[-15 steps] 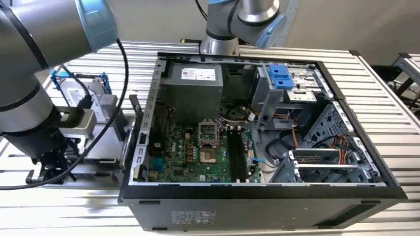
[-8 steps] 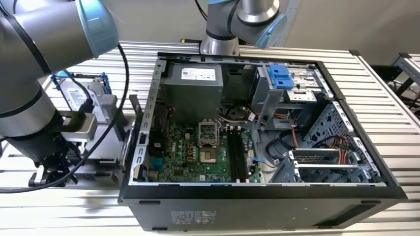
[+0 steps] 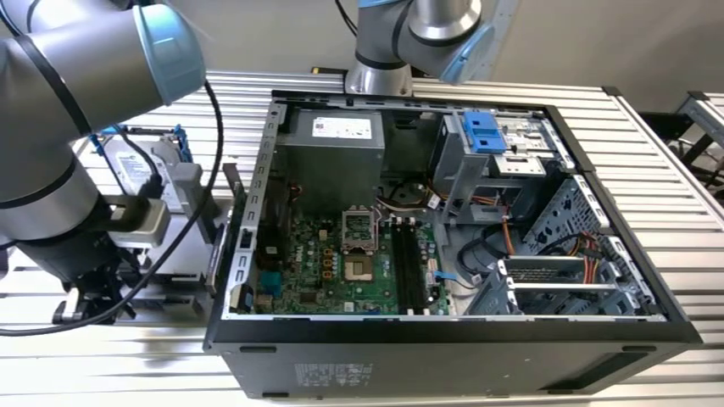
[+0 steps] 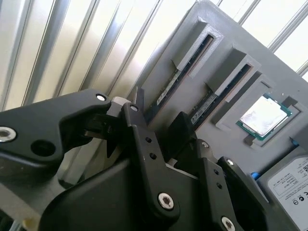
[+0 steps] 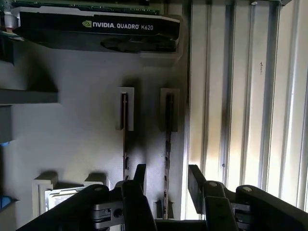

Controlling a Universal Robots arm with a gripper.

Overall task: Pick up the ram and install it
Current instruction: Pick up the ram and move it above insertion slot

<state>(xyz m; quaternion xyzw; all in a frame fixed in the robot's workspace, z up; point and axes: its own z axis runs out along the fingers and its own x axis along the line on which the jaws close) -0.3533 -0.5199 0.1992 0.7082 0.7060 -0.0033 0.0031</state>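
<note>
Two ram sticks stand on edge in slots of a grey parts holder [image 5: 82, 139]. In the first wrist view my gripper [image 5: 167, 185] is open, its black fingers [image 5: 195, 180] on either side of one ram [image 5: 168, 139]. The other ram [image 5: 124, 134] stands beside it, outside the fingers. The second wrist view shows the same ram [image 4: 172, 86] running down between the fingers, with the other stick [image 4: 211, 98] next to it. In the exterior view my arm [image 3: 57, 170] hangs over the holder, on the exterior view's left of the open computer case [image 3: 453, 326]. The motherboard's long black slots [image 3: 413, 263] lie inside the case.
A graphics card [image 5: 96, 31] lies at one end of the holder. A processor chip [image 4: 263, 118] and a hard drive [image 4: 288, 185] sit in other pockets. The ribbed metal table [image 5: 245, 96] runs alongside. A second arm's base [image 3: 379, 76] stands behind the case.
</note>
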